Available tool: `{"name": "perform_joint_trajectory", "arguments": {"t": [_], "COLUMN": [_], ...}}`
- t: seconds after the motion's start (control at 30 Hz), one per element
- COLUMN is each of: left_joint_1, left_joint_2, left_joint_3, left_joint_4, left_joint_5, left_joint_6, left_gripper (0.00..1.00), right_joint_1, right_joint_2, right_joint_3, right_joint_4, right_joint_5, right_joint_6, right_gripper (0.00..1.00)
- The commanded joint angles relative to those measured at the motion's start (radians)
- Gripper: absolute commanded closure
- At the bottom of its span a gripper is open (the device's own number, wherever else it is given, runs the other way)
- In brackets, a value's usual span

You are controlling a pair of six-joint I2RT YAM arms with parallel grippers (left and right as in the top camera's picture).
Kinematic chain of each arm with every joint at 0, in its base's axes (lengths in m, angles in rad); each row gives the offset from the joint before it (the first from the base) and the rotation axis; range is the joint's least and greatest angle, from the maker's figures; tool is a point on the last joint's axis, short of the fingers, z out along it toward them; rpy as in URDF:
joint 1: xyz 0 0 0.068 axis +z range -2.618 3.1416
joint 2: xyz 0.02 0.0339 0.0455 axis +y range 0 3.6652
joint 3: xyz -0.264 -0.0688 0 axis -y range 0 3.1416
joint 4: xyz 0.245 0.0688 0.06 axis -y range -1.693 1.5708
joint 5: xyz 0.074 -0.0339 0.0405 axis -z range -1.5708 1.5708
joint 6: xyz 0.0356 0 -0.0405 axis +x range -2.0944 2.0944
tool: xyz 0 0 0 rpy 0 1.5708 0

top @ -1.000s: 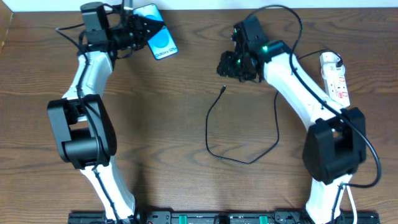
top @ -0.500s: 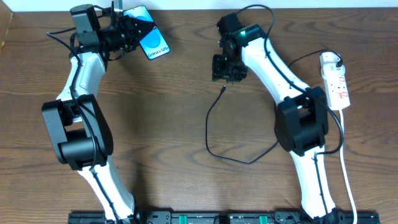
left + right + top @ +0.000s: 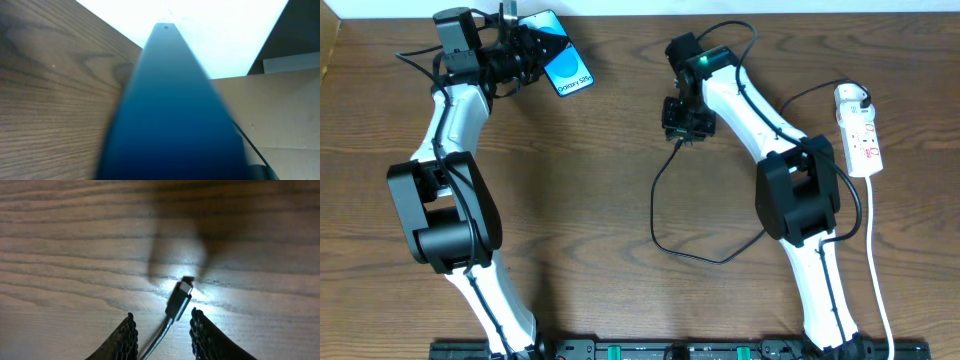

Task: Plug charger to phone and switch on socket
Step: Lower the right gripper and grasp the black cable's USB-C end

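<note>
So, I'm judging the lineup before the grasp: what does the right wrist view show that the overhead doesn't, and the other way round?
Only the right wrist view: the charger with its plug tip lying on the wood, inside the open right gripper, apparently touching neither side. Only the overhead: the phone held by the left gripper at the far left, the socket by the right edge, and the cable's whole loop. Both: the charger's free end on the wooden table.
</note>
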Motion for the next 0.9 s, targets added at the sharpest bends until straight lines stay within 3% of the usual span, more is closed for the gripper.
{"name": "perform_joint_trajectory", "arguments": {"t": [0.0, 0.87], "left_joint_1": [0.002, 0.002], "left_joint_2": [-0.015, -0.015], "left_joint_3": [0.01, 0.01], "left_joint_4": [0.001, -0.006], "left_joint_5": [0.018, 0.018], "left_joint_6": [-0.002, -0.002], "left_gripper": [0.93, 0.93], "right_joint_1": [0.031, 0.063], "right_joint_2": [0.002, 0.05], "right_joint_3": [-0.014, -0.089], "right_joint_4": [-0.006, 0.031], "right_joint_5": [0.031, 0.104], "right_joint_6": [0.023, 0.068], "right_gripper": [0.66, 0.79]}}
